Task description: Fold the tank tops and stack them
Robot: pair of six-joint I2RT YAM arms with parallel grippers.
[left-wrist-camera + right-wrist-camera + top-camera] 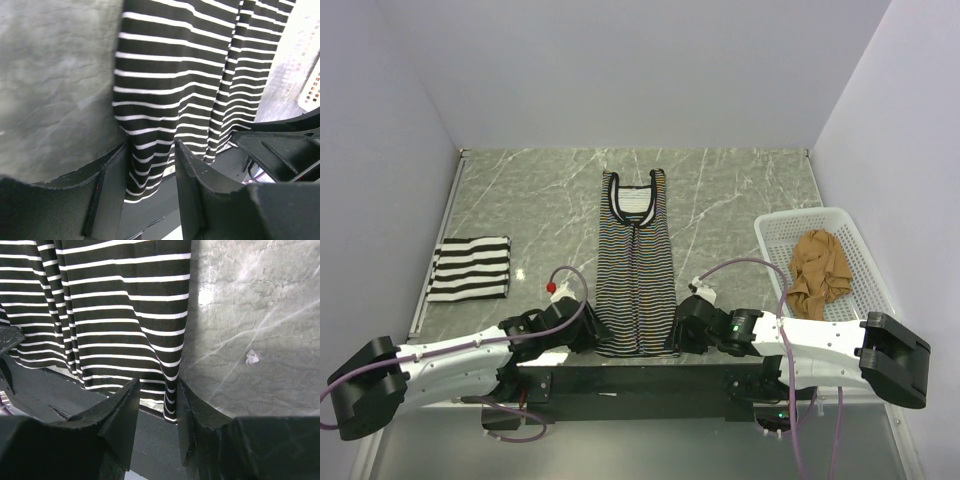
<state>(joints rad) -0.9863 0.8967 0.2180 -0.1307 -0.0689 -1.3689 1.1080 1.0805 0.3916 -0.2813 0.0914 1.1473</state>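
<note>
Currently: fold of thin-striped tank top (637,270) not yet in hand. Spread, straddling hem corners: left claw (151,150), right claw (157,386). Next, likely: pinch both corners, carry hem toward neckline.

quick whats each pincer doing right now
left pincer: open, over hem of thin-striped tank top, gripping nothing
right pincer: open, over the same hem, gripping nothing
</note>
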